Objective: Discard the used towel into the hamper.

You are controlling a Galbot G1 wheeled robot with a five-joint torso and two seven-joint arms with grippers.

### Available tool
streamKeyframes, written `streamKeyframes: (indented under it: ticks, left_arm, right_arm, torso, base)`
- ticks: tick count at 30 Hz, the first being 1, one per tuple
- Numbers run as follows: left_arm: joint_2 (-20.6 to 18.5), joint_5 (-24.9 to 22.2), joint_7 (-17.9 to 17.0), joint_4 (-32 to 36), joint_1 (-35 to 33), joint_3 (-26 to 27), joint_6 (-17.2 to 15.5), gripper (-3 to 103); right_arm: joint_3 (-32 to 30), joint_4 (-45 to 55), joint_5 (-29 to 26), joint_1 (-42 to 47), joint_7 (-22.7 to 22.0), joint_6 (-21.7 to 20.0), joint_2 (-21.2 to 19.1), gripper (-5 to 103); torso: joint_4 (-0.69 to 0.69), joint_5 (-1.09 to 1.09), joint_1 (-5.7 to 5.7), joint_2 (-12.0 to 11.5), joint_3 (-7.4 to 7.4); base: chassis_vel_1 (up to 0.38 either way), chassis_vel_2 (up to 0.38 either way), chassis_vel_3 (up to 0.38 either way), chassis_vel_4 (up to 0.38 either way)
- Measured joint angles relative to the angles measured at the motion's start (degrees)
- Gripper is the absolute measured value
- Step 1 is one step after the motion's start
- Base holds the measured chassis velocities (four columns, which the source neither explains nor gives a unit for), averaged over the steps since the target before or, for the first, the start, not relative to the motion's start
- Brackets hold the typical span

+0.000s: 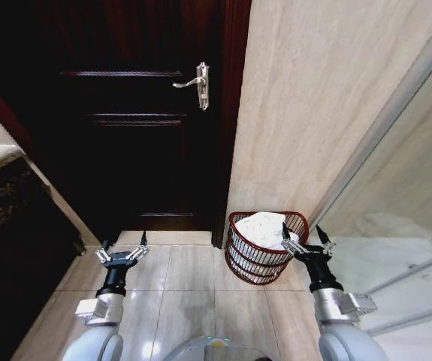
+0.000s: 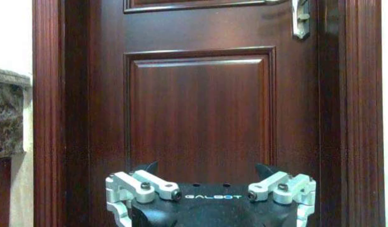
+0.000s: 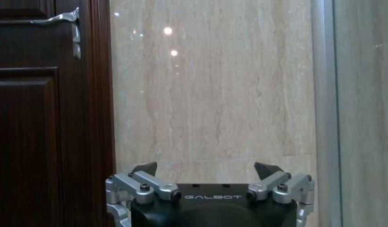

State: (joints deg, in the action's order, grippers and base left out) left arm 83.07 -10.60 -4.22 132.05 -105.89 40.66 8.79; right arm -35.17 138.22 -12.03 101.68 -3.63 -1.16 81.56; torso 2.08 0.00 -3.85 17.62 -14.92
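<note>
The hamper (image 1: 237, 254), a dark reddish-brown openwork basket, stands on the tiled floor against the beige wall, right of the door. A white towel (image 1: 264, 227) lies bunched inside it, filling the top. My right gripper (image 1: 305, 237) hovers open just off the hamper's right rim, nothing between its fingers. Its black fingertips (image 3: 145, 168) spread wide in the right wrist view, facing the beige wall. My left gripper (image 1: 122, 248) is open too, held low on the left before the door; its fingertips (image 2: 266, 170) point at the door panel.
A dark wooden door (image 1: 137, 113) with a silver lever handle (image 1: 195, 83) fills the back. A dark marble-topped cabinet (image 1: 9, 218) lines the left. A glass partition with a metal frame (image 1: 396, 173) runs along the right. Open tiled floor (image 1: 189, 293) lies between the arms.
</note>
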Motion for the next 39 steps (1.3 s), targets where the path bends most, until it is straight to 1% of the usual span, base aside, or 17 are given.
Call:
streamKeyframes:
  ticks: [39]
  left_arm:
    - [0.1,0.7,-0.1,0.0,0.1,0.1,0.1,100]
  right_arm:
    - [-0.2,0.0,-0.4,0.0,0.0,0.3,0.0,100]
  torso:
    - [0.00,0.00,-1.03,3.2,-2.14]
  base:
    - [0.000,0.000,0.000,0.000]
